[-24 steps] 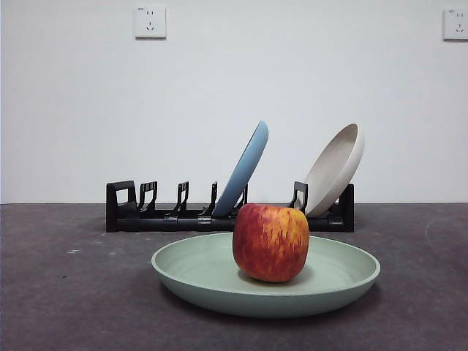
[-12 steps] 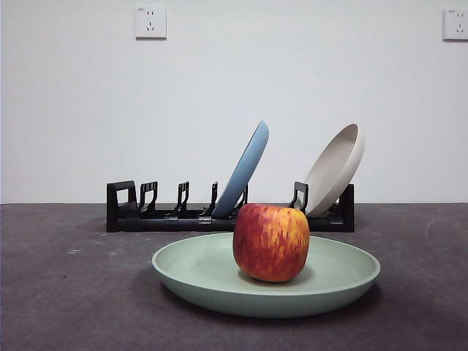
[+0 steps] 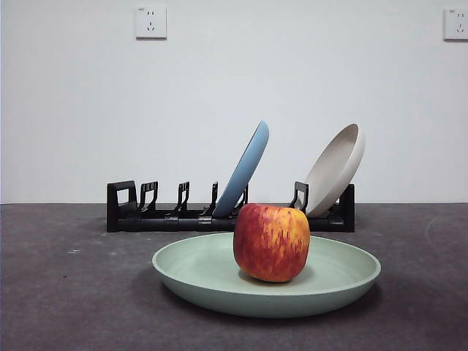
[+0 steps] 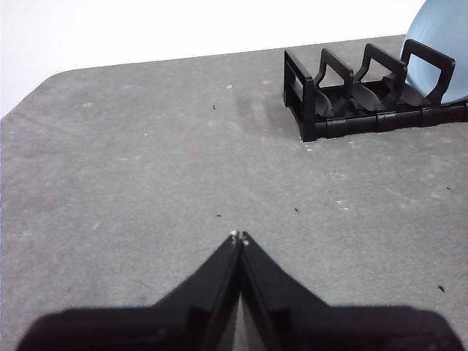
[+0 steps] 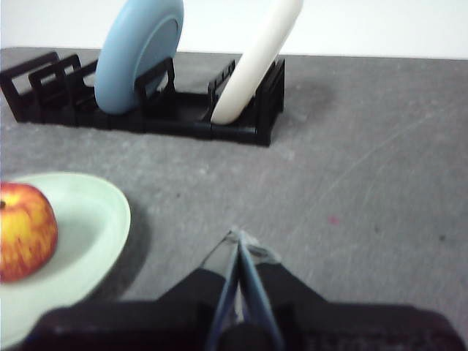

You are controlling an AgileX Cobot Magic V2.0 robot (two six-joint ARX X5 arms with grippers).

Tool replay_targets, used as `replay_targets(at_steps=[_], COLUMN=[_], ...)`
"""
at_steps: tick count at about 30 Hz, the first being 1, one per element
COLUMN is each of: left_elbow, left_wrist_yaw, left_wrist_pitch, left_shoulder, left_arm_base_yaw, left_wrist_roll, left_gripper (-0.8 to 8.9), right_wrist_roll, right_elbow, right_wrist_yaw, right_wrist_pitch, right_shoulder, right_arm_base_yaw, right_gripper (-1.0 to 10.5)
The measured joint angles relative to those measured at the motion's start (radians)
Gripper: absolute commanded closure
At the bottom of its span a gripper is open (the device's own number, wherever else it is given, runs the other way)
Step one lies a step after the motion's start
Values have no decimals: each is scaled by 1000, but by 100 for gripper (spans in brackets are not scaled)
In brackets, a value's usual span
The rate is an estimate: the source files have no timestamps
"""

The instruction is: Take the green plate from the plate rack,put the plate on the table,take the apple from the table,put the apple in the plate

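The green plate (image 3: 212,274) lies flat on the dark grey table (image 3: 66,292), in front of the black plate rack (image 3: 157,216). The red and yellow apple (image 3: 271,242) stands in the plate, a little right of its middle. The right wrist view shows the plate (image 5: 88,227) and the apple (image 5: 25,230) at its edge. My right gripper (image 5: 235,235) is shut and empty above bare table, to the right of the plate. My left gripper (image 4: 239,237) is shut and empty above bare table, near the rack's end (image 4: 307,99). Neither gripper shows in the front view.
A blue plate (image 3: 243,170) and a beige plate (image 3: 336,168) lean in the rack's slots. Both also show in the right wrist view, blue (image 5: 139,51) and beige (image 5: 259,55). A white wall with two sockets stands behind the table.
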Motion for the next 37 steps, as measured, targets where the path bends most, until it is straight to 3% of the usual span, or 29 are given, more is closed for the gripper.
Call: replay_targets(at_steps=[37], left_elbow=[0], left_wrist_yaw=[0], left_wrist_pitch=[0], left_shoulder=[0], left_arm_base_yaw=[0], left_wrist_roll=[0], left_gripper=[816], right_wrist_roll=[7], right_elbow=[-4], right_wrist_yaw=[0], right_wrist_pitch=[-14], right_shoulder=[2], right_arm_base_yaw=[0], right_gripper=[946])
